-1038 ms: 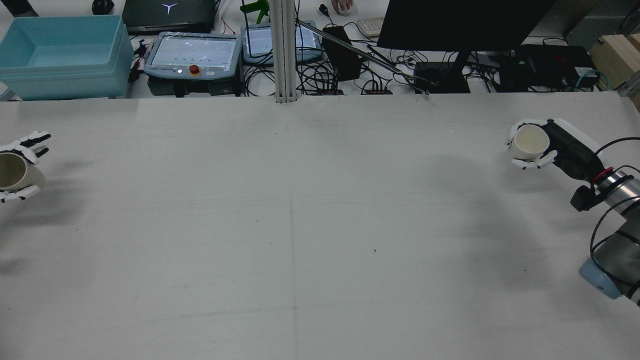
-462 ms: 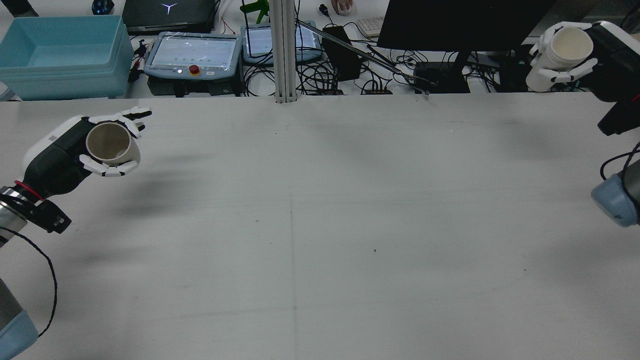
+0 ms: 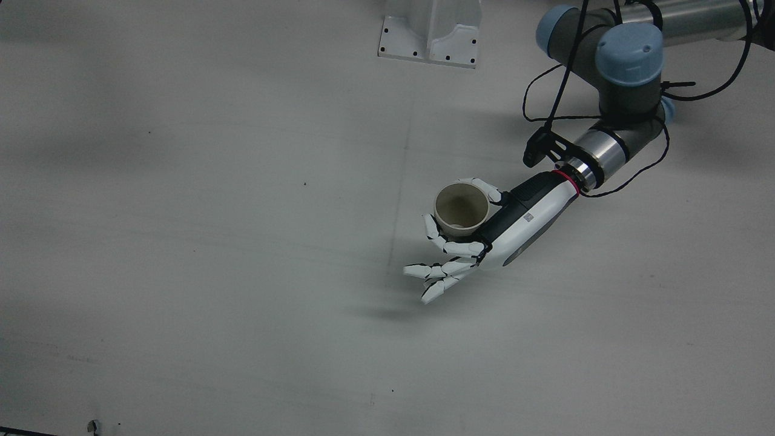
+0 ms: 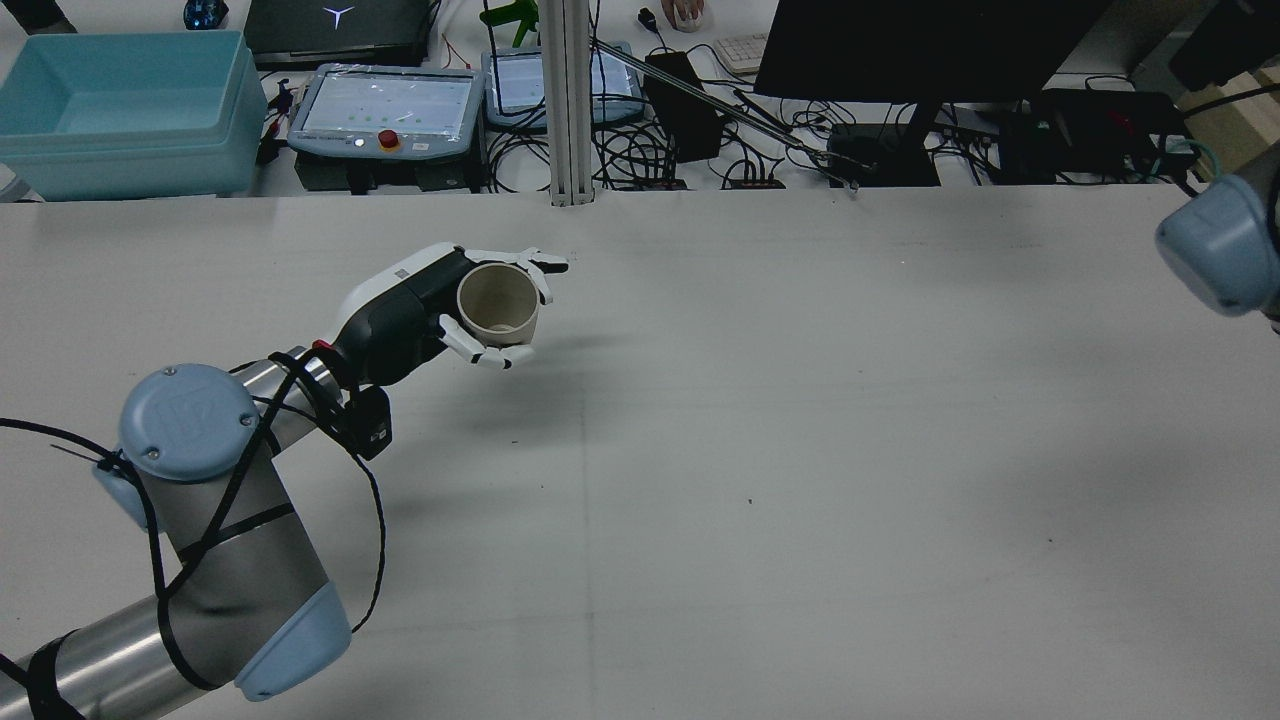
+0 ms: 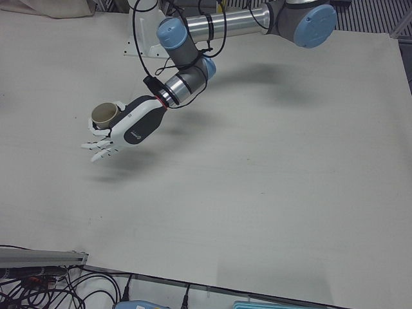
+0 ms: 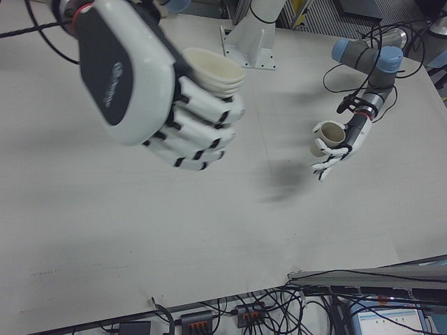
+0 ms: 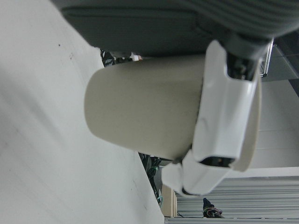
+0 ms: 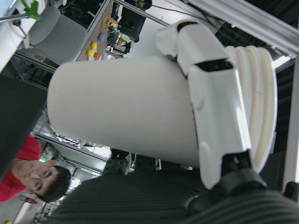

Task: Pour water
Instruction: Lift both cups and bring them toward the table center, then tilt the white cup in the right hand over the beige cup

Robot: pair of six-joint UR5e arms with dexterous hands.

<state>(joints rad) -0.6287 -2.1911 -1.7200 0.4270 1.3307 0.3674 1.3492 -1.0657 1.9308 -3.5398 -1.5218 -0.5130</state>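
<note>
Cups are in both hands: the left hand (image 4: 455,310) holds a smooth tan paper cup (image 4: 497,300) upright, low over the middle of the gray table (image 4: 800,450), probably to catch the water. The right hand (image 6: 167,91) is wrapped around a stack of nested white cups, high up, maybe for pouring.

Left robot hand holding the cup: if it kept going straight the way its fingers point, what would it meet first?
The table top, as far as the views show. The left robot hand holds the cup above bare table, pointing toward the table's middle. Its fingers point slightly down, so it would meet the table some way ahead.
</note>
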